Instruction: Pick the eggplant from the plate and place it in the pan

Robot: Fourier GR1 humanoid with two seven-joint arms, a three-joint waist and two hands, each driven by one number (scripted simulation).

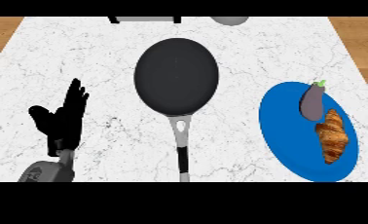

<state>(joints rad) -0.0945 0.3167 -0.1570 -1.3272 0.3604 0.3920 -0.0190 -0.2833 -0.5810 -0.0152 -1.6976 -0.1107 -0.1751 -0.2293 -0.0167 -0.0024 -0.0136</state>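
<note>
So the pan sits pretty much dead center on the white marbled counter, dark and round, with nothing in it, and its grey and black handle runs straight down toward the robot's side. Using the pan as the reference: the blue plate is off to the pan's right, a gap of bare counter between them, closer to the near edge than the pan's bowl is. The eggplant is on that plate, at its far end, greyish purple with a little green stem pointing away from the robot, so it's nowhere near the pan right now. Just on the near side of it on the same plate there's a croissant, and the two look like they're touching or very close to it, hard to call. To the pan's left, well apart from it and level with the handle, the left hand is resting with its fingers straight and pointing up, thumb spread out to the side, holding nothing. Right hand doesn't show at all. Beyond the pan, at the far edge of the counter, there's a grey rounded thing and a flat grey object with dark edges, both cut off, can't tell what they are.
</note>
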